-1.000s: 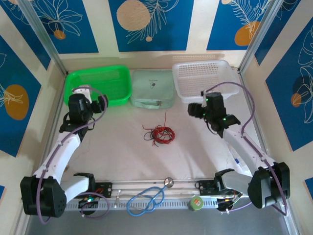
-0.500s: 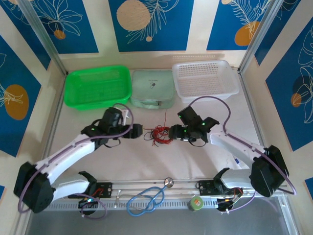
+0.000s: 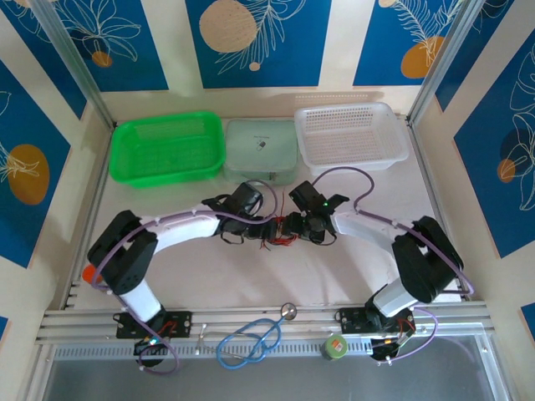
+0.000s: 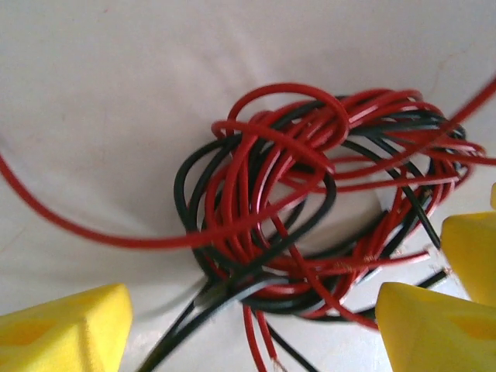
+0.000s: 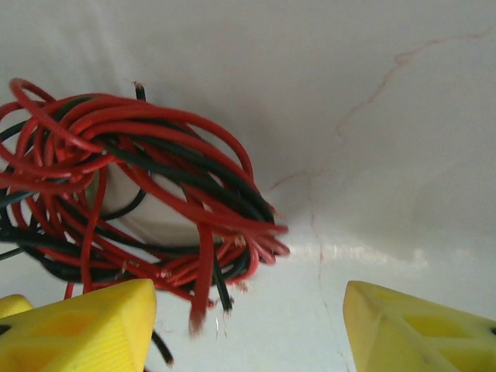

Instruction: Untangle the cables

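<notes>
- Cables [image 4: 260, 182]: red and black strands mixed in one bundle (red the more plentiful).
- Fingers [image 4: 62, 329]: bright yellow.
- Table [image 3: 351, 267]: white, with faint reddish hairlines.
- Green basket [image 3: 167, 175]: bright, latticed.
- White basket [image 3: 355, 164]: fine mesh pattern.
- Case [image 3: 261, 150]: pale mint.
- Stethoscope [image 3: 251, 342]: blue tubing, silver head.
- Arms [image 3: 180, 227]: white links, black joints, lilac hoses.
- Walls [image 3: 259, 42]: blue panels with white leaf outlines and orange and tan discs, between cream stripes.

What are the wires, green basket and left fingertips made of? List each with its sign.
Wires: glossy red and black sheathing, likely plastic insulation; highlights run along the bends.
Green basket: moulded plastic, by its uniform colour and fine mesh walls.
Left fingertips: matte yellow, probably plastic; flat, even faces.
</notes>
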You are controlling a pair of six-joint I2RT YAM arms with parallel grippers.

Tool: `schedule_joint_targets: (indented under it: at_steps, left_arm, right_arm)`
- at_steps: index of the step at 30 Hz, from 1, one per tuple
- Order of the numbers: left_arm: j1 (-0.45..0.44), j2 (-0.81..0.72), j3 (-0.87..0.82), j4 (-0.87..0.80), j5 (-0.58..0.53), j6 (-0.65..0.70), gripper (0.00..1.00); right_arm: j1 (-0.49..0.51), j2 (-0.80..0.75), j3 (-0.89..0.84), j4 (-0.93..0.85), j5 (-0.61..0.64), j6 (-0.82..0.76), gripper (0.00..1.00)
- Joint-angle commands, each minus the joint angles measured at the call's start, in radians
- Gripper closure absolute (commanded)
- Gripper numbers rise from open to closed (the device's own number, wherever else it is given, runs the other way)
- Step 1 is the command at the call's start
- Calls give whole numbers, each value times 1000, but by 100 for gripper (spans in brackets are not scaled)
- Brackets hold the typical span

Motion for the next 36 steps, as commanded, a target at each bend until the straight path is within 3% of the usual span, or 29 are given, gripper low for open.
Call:
schedule_joint_targets:
  at_steps: [1, 6, 8, 12, 16, 18, 24, 29, 33, 36]
  left_arm:
    - [-9, 57, 53, 2, -19, -18, 21]
    - [-13, 128, 90, -20, -26, -16, 34]
    - [-14, 142, 90, -16, -31, -19, 44]
    - [-14, 143, 86, -16, -37, -22, 76]
    - [-14, 79, 68, -34, -60, -8, 94]
    - [-13, 28, 56, -37, -61, 5, 99]
    - [-13, -120, -1, 22, 29, 82, 100]
    - [-14, -182, -106, 172, 135, 82, 100]
    - [-14, -217, -229, 325, 156, 23, 100]
    - [-14, -200, -255, 307, 99, 8, 100]
  right_arm:
    - [-8, 61, 56, 16, -28, -22, 40]
    - [-7, 124, 96, 8, -43, -46, 54]
    - [-6, 129, 94, 12, -48, -50, 63]
    - [-6, 105, 69, 31, -59, -64, 83]
    - [-14, 34, 15, 74, -86, -85, 100]
    - [-26, -9, -18, 101, -119, -100, 100]
    - [-112, -137, -126, 236, -389, -174, 100]
    - [-168, -195, -167, 281, -566, -198, 100]
    - [-177, -202, -176, 229, -516, -171, 100]
    - [-173, -166, -184, 191, -435, -127, 100]
